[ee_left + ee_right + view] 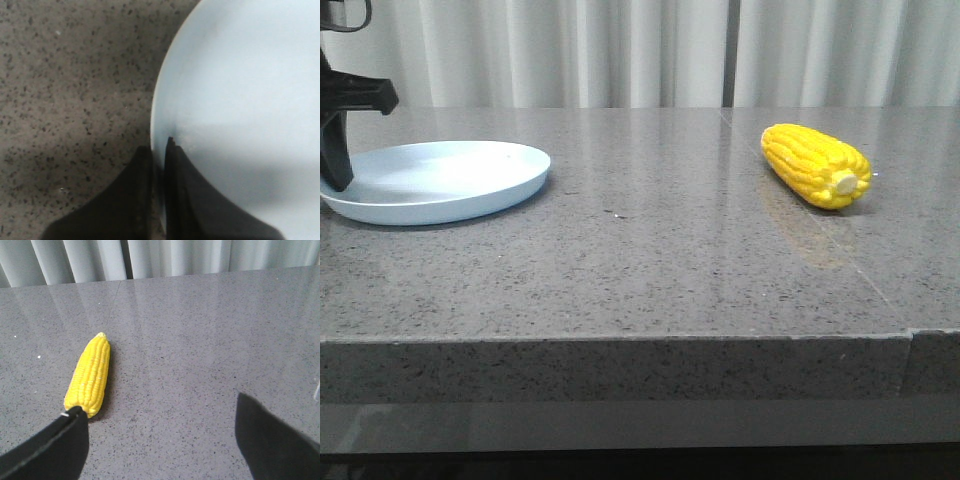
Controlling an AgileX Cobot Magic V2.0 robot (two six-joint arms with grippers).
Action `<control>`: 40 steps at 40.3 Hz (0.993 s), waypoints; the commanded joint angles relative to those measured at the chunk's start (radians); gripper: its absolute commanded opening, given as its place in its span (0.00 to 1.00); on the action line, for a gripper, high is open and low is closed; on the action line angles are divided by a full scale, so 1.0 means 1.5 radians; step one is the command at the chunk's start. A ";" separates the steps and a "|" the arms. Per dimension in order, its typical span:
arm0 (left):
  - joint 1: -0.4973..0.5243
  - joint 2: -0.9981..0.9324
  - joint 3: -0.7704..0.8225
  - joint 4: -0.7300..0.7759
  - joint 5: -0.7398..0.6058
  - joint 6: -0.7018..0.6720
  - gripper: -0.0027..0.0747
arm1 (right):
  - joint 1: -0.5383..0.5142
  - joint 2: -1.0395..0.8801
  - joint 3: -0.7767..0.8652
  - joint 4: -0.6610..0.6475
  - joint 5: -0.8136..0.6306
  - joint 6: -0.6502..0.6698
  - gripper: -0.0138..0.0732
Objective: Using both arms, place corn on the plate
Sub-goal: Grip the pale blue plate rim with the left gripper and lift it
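Corn: glossy yellow, tapered, pale stem end, lying right on speckled stone table. Plate far left, smooth pale blue. Left gripper pinches plate rim; right gripper spread wide.

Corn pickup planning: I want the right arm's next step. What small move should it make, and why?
Probably ease the right end effector toward the corn. Its fingers are spread wide, but the cob lies off to one side on the table, beside one fingertip rather than between both.
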 commanded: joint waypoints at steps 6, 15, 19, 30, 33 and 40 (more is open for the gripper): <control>-0.006 -0.068 -0.028 -0.053 -0.039 0.003 0.01 | -0.004 0.007 -0.023 0.003 -0.057 -0.006 0.88; -0.020 -0.082 -0.106 -0.160 0.009 0.055 0.01 | -0.004 0.007 -0.023 0.003 -0.057 -0.006 0.88; -0.046 -0.074 -0.126 -0.181 0.009 0.063 0.01 | -0.004 0.007 -0.023 0.003 -0.057 -0.006 0.88; -0.097 -0.018 -0.129 -0.184 0.002 0.063 0.01 | -0.004 0.007 -0.023 0.003 -0.057 -0.006 0.88; -0.101 -0.001 -0.129 -0.184 -0.001 0.063 0.01 | -0.004 0.007 -0.023 0.003 -0.057 -0.006 0.88; -0.102 0.020 -0.129 -0.186 0.001 0.074 0.03 | -0.004 0.007 -0.023 0.003 -0.057 -0.006 0.88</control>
